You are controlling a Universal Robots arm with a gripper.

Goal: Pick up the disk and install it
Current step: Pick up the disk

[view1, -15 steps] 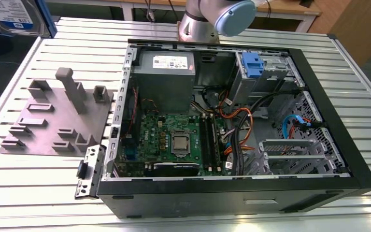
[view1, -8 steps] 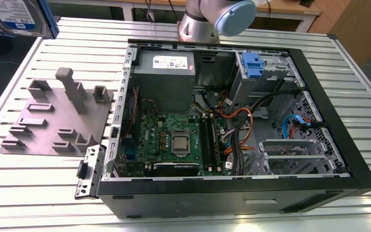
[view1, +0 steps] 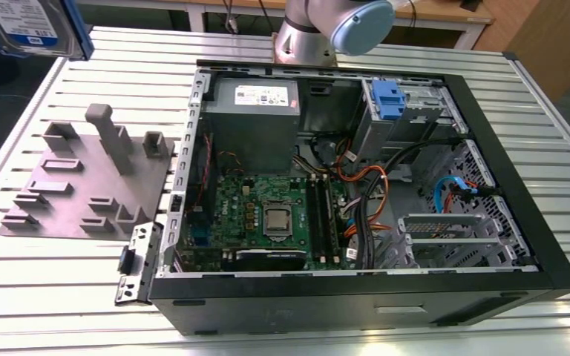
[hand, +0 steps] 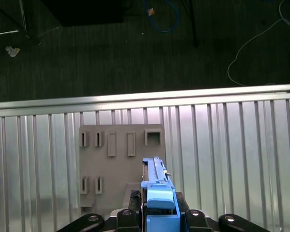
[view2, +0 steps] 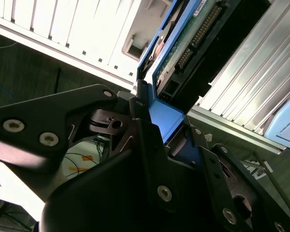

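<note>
The gripper point(view2: 166, 123) is clamped on the hard drive's point(view1: 27, 26) blue rails, holding it edge-on, seemingly to clear the pegs of the grey fixture plate point(hand: 121, 159) below.

The computer case point(view1: 521, 194) is laid open, so the gripper point(hand: 157, 208) with the disk point(view1: 27, 26) can be admitted from above. Inside the case, room is narrowed by cables point(view1: 379, 178) and the power-supply box point(view1: 255, 122).

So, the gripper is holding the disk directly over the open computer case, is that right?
Not quite: the gripper holds the disk over the grey holder plate on the slatted table, not over the computer case, as the first wrist view shows.
</note>
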